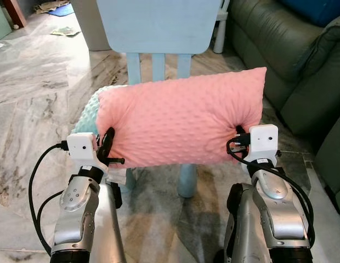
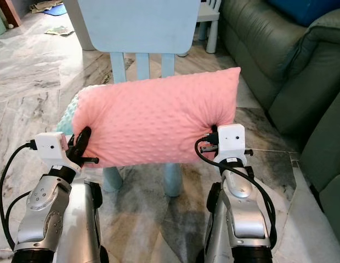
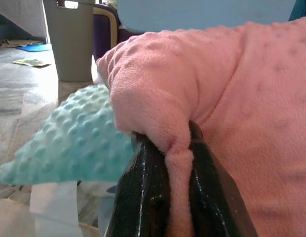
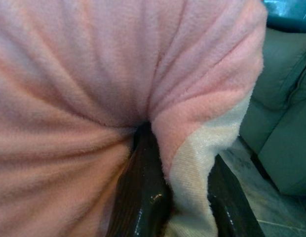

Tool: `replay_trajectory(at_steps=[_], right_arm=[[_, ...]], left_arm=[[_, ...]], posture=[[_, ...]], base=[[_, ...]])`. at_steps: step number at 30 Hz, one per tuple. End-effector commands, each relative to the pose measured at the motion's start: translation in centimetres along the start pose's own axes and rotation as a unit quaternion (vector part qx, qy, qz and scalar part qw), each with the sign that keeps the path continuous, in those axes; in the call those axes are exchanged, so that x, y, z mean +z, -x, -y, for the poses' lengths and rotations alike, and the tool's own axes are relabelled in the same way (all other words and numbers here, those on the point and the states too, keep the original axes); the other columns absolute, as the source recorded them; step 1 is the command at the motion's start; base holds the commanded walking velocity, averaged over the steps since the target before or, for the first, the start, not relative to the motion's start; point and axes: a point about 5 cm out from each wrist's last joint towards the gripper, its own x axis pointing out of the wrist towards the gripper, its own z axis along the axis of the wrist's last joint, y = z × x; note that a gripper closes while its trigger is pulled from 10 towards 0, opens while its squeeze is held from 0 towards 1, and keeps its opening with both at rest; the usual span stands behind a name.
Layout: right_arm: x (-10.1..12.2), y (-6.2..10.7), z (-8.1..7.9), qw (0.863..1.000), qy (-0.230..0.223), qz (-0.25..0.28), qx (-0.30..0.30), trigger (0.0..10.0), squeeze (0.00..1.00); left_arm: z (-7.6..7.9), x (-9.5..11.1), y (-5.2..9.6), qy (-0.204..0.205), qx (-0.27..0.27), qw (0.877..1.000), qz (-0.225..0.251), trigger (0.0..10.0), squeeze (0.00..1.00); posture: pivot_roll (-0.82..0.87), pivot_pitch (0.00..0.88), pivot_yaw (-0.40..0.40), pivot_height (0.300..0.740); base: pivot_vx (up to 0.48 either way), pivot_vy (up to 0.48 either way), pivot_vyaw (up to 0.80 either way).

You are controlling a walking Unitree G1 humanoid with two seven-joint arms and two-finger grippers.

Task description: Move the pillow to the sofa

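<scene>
Both grippers pinch the pink pillow point(image 1: 181, 118): left gripper point(image 1: 108, 143) and right gripper point(image 1: 237, 137) at opposite ends, long axis crosswise, held before the blue chair point(image 1: 159, 33). Sofa point(image 1: 290, 60) right of chair, marble floor point(image 1: 33, 82).

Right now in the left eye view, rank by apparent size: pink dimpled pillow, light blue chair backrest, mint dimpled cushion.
1. Pink dimpled pillow, pinched at each end by the left gripper and right gripper.
2. Light blue chair backrest, cropped by the frame top and farther off, so unsure.
3. Mint dimpled cushion, mostly hidden behind the pillow.
</scene>
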Motion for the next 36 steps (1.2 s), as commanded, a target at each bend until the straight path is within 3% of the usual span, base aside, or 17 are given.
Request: replay_trajectory(at_steps=[1, 36], right_arm=[[1.02, -0.08, 1.1, 0.999, 0.0, 0.019, -0.027, 10.0, 0.0], [1.47, -0.4, 1.15, 0.999, -0.005, 0.026, -0.029, 10.0, 0.0]], left_arm=[[-0.41, 0.48, -0.05, -0.012, 0.01, 1.0, 0.006, 10.0, 0.0], [0.49, -0.31, -0.71, -0.027, -0.009, 0.999, -0.018, 10.0, 0.0]], posture=[[-0.05, 0.0, 0.026, 0.438], [-0.06, 0.0, 0.036, 0.663]], base=[[0.0, 0.0, 0.0], [0.0, 0.0, 0.0]])
